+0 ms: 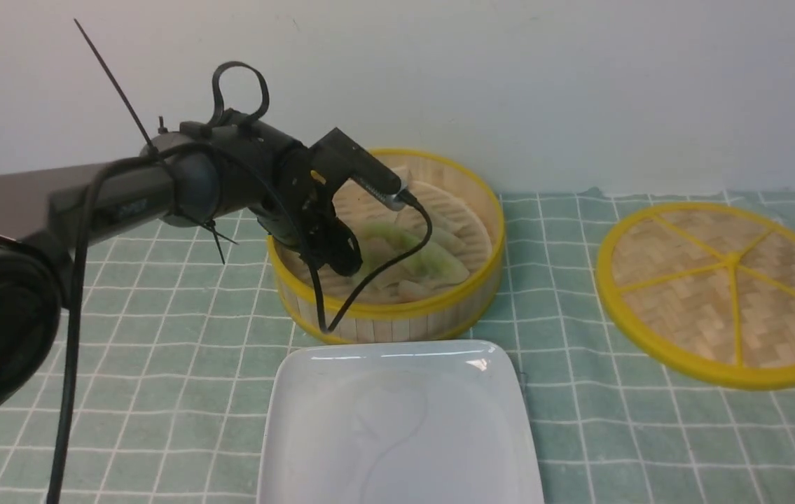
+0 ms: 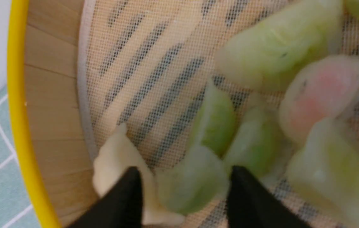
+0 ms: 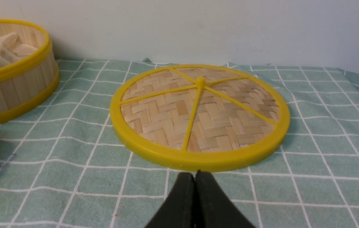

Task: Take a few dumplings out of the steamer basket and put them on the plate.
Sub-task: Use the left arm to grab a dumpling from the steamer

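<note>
1. While the left gripper (image 2: 184, 190) is straddling a green dumpling (image 2: 195, 177) at the left of the steamer basket (image 1: 397, 325), jaws apart and not clearly squeezing, the whitish dumpling (image 2: 116, 164) touching one finger is risking getting dragged along.
2. Clamping hard is likely crushing the soft skin; clamping lightly is inviting a drop short of the plate (image 1: 397, 420), which is sitting just near of the basket.
3. The right gripper (image 3: 195, 177) is idling far right, pinched shut on nothing.

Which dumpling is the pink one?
The dumpling with a pink middle; the other ones showing in the steamer basket look green or whitish.
</note>
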Tool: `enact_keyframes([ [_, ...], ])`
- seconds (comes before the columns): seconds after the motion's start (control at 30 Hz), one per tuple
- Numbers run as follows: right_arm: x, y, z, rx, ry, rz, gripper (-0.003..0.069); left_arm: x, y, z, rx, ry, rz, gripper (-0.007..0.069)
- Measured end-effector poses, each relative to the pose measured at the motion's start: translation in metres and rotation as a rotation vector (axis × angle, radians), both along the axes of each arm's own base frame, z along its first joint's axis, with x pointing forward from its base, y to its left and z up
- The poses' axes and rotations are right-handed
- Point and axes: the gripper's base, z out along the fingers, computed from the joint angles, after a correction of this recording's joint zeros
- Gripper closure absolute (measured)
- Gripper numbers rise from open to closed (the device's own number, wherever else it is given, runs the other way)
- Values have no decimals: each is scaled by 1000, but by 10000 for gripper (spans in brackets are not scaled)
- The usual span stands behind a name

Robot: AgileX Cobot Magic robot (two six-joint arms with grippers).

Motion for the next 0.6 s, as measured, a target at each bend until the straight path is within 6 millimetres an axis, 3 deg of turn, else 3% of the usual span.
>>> enact_keyframes([
  [0.03, 0, 0, 0, 0, 0, 0, 673, 0, -4, 0, 0, 1, -4, 434],
  [0.07, 0, 0, 0, 0, 0, 0, 673, 0, -6, 3, 5, 6, -5, 463],
  [0.33, 0, 0, 0, 0, 0, 0, 673, 0, -29, 41, -36, 3, 8, 460],
  [0.6, 0, 0, 0, 0, 0, 0, 673, -9, -33, 77, -90, 110, 49, 460],
])
